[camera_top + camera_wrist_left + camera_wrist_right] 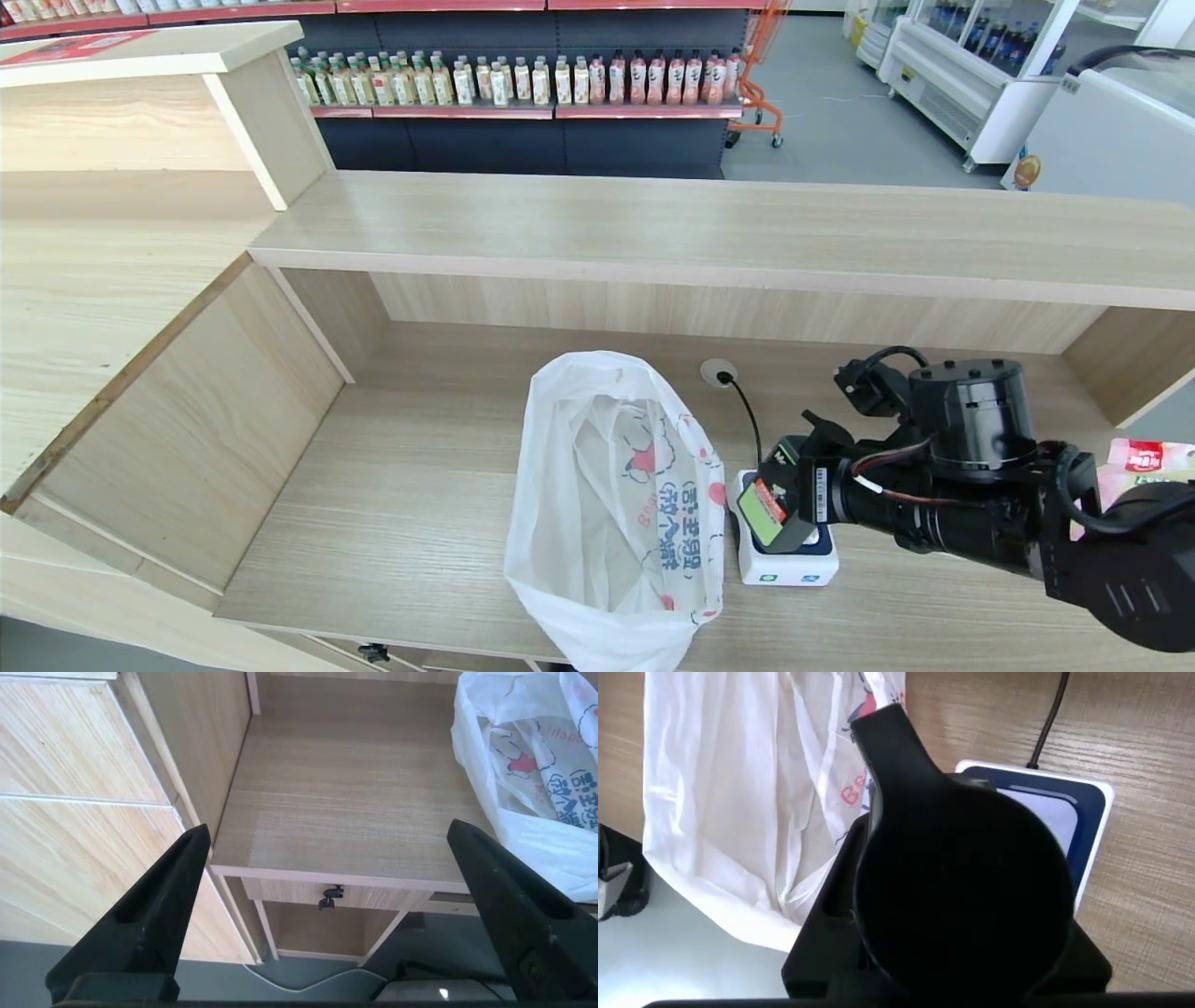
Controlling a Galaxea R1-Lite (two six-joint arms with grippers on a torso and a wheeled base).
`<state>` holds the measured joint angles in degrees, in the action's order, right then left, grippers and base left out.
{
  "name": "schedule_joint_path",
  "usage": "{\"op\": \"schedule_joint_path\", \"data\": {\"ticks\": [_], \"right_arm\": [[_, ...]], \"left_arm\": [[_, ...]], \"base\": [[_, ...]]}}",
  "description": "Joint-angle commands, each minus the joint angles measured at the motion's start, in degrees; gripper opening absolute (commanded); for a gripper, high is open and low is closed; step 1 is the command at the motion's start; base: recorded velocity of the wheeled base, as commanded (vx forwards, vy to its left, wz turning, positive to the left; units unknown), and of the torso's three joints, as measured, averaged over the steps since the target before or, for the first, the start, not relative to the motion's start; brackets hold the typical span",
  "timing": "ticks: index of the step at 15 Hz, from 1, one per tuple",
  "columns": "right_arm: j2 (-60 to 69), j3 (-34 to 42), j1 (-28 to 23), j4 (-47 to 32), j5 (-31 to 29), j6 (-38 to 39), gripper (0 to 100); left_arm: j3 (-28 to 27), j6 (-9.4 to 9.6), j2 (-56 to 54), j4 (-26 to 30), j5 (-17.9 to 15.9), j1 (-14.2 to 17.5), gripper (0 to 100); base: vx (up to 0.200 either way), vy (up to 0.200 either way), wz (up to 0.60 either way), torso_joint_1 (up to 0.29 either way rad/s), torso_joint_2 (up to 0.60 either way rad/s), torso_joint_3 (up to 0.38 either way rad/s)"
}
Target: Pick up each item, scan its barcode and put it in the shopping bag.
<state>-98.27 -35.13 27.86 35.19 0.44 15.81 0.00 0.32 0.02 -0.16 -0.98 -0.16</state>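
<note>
Black pump bottle (764,511) with a green and red label, clamped between the fingers of the right gripper (782,504), just above the white-and-blue scanner (789,565) and just beside the shopping bag (616,485). Probably mid-scan, though the barcode side cannot be made out from here. Hold the bottle level over the scanner window. Turn the wrist slowly if no read comes. Then carry it over the bag's open mouth before letting go. Keep clear of the scanner cable (747,411). Left gripper (329,849) off by the tabletop (401,523) front edge, fingers wide apart.
</note>
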Motion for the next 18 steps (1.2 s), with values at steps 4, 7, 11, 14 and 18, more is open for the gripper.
{"op": "schedule_joint_path", "data": {"ticks": [4, 7, 11, 14, 18], "right_arm": [[-1.1, 0.7, -0.3, 0.0, -0.5, -0.1, 0], [-2.4, 0.9, -0.5, 0.2, -1.2, -0.2, 0], [-4.2, 0.9, -0.6, 3.0, -1.0, 0.0, 0], [-5.8, 0.9, -0.9, 5.2, -1.0, -0.2, 0], [-6.5, 0.9, -1.0, 5.2, -1.1, -0.2, 0]], "left_arm": [[0.0, 0.03, 0.1, 0.0, 0.0, 0.0, 100], [0.0, 0.03, 0.1, 0.0, 0.0, 0.0, 100], [0.0, -0.05, 0.1, 0.0, 0.0, 0.0, 100], [0.0, -0.05, 0.1, 0.0, 0.0, 0.0, 100], [0.0, -0.05, 0.1, 0.0, 0.0, 0.0, 100]], "base": [[0.0, 0.0, 0.0, 0.0, 0.0, 0.0], [0.0, 0.0, 0.0, 0.0, 0.0, 0.0], [0.0, 0.0, 0.0, 0.0, 0.0, 0.0], [0.0, 0.0, 0.0, 0.0, 0.0, 0.0], [0.0, 0.0, 0.0, 0.0, 0.0, 0.0]]}}
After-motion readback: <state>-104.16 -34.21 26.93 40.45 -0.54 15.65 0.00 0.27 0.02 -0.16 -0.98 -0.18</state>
